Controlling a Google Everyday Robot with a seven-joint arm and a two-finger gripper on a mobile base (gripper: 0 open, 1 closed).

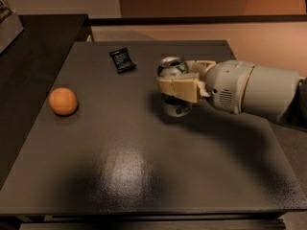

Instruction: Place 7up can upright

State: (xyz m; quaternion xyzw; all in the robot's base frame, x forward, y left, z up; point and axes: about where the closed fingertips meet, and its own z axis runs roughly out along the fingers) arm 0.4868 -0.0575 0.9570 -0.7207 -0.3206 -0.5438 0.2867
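Observation:
The 7up can [173, 71] is held above the dark table [144, 166], right of centre toward the back. Its shiny metal top faces up and its lower part [177, 108] shows below the fingers. My gripper [175, 80] reaches in from the right, its cream fingers [178, 88] closed around the can's middle. The near finger hides most of the can's side, so the logo is barely visible.
An orange ball [63, 101] lies at the table's left side. A small black packet [122, 60] lies near the back edge, left of the can. A darker counter [33, 56] adjoins on the left. The white arm [254, 92] spans the right side.

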